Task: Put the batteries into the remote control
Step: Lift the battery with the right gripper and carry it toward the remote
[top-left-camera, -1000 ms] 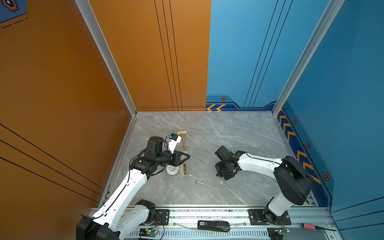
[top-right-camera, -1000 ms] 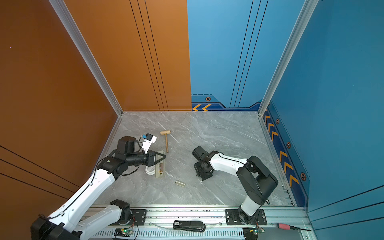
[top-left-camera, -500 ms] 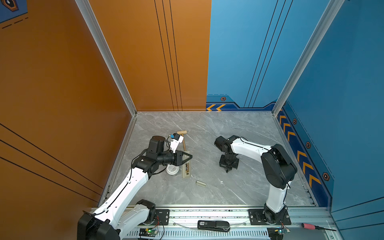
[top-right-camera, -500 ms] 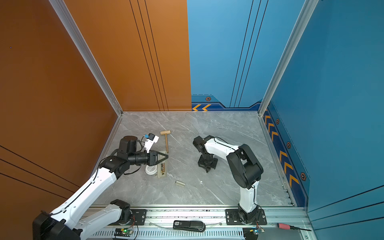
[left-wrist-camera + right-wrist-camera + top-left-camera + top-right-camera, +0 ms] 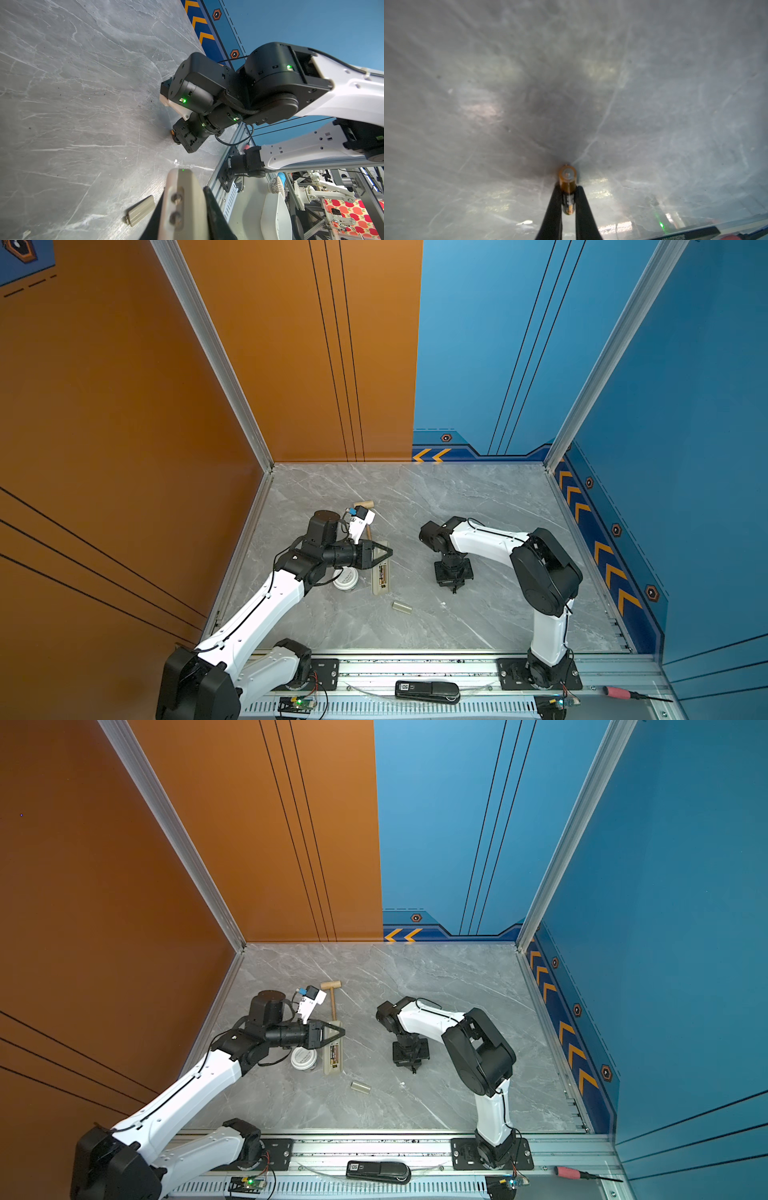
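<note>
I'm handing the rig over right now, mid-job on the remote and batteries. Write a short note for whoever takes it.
Left gripper: shut on the remote control, which is held above the table with its battery compartment open and facing up.
Right gripper: fingers closed on one battery, pointing down, its end at the table.
Done: the cover is off and lies apart from the remote. A second battery appears to sit in the compartment.
Left: bring the held battery over, seat it, and probably refit the cover.
</note>
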